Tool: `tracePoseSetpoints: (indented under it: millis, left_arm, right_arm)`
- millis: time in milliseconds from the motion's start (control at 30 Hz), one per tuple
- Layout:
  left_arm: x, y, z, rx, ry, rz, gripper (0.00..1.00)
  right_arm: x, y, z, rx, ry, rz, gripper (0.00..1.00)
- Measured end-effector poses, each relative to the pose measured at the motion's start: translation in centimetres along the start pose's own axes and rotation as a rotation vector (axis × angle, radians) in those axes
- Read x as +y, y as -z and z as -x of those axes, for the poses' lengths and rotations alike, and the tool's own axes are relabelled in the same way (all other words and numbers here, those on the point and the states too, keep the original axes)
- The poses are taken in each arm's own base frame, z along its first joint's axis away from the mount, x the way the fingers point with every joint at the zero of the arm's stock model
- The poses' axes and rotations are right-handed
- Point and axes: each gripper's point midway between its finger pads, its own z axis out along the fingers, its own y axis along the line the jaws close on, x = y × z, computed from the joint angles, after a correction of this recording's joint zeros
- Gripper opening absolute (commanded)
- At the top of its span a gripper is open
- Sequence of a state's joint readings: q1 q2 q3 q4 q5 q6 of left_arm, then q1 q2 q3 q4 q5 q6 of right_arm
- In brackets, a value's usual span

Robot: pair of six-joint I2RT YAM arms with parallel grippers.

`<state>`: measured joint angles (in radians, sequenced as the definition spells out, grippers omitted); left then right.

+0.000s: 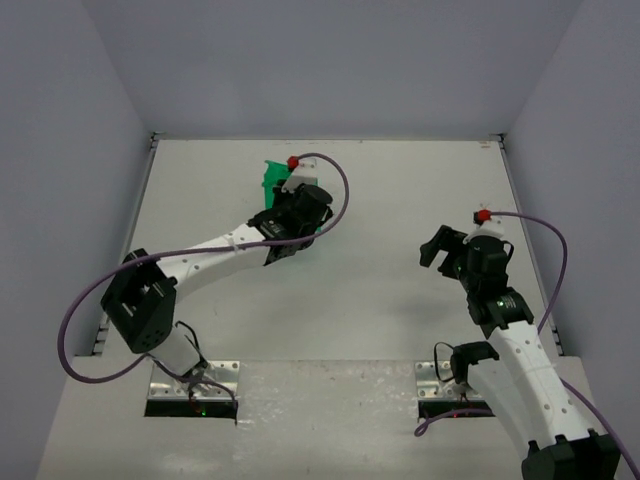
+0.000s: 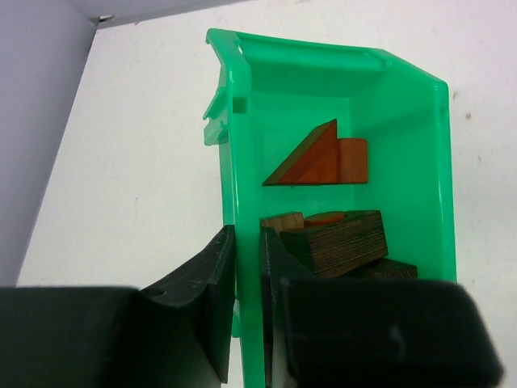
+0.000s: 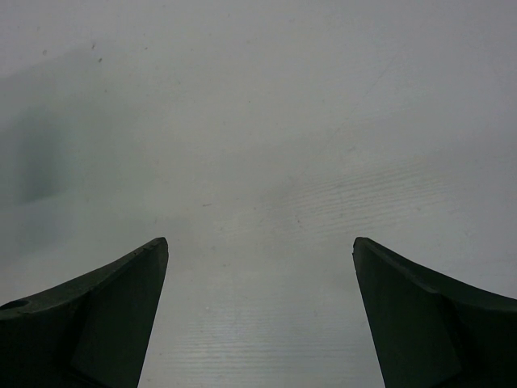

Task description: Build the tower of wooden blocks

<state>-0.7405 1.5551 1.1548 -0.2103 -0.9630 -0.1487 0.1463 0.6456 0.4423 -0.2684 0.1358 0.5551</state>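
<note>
At the lower centre of the left wrist view, the left gripper [image 2: 246, 275] pinches the left wall of the green plastic bin [image 2: 404, 145], one finger inside and one outside. Inside the bin lie a reddish-orange wooden wedge [image 2: 311, 162], touching a rounded orange piece [image 2: 353, 159], and below them a dark brown wooden block [image 2: 343, 241]. The right gripper [image 3: 258, 242], spread wide, hovers over the white table [image 3: 258, 121].

My arms: white link shells, black joint housings, same on left arm [image 1: 215, 250] and right arm [image 1: 520, 350]. A purple cable [image 1: 75, 320] loops off each and ends at a red cap [image 1: 293, 161] by the wrist. Silver base plates [image 1: 225, 372], perforated; small green light [image 1: 200, 408] at the left one. Fingers [image 2: 202, 295] are matte black and tapered, with a small hole in one flank.
</note>
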Motion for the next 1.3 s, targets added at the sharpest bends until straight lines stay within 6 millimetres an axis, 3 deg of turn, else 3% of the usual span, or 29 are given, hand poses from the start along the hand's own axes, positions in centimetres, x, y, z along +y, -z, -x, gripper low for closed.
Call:
tracePoseSetpoints:
  millis: [233,433,533,867,1000,1200,1300]
  left_arm:
    - [-3.0,4.6,-3.9,-0.016,-0.192,0.105,0.0]
    - [-4.2,3.9,-6.8,0.02,-0.351,0.277,0.0]
    - [-3.5,3.4,-8.0,-0.01,-0.488,0.354,0.0]
    - [-2.4,3.9,-7.6,0.026,-0.669,0.372,0.0]
    - [-2.6,4.2,-6.2,0.049,-0.743,0.362,0.0]
    - [-2.6,4.2,-4.7,0.086,-0.938,0.361,0.0]
    - [-3.2,3.6,-5.2,0.109,-1.073,0.37,0.0]
  right_arm:
    - [-0.1,0.0,-0.1,0.002,-0.006,-0.004,0.94]
    - [-0.3,-0.1,-0.1,0.002,-0.007,-0.018,0.95]
    - [-0.5,-0.2,-0.2,0.004,-0.006,-0.027,0.95]
    - [-0.9,-0.3,-0.2,0.005,-0.008,-0.054,0.95]
    - [-0.9,-0.3,-0.2,0.005,-0.008,-0.054,0.95]
    - [-0.9,-0.3,-0.2,0.005,-0.008,-0.055,0.95]
    - [-0.9,-0.3,-0.2,0.006,-0.009,-0.055,0.95]
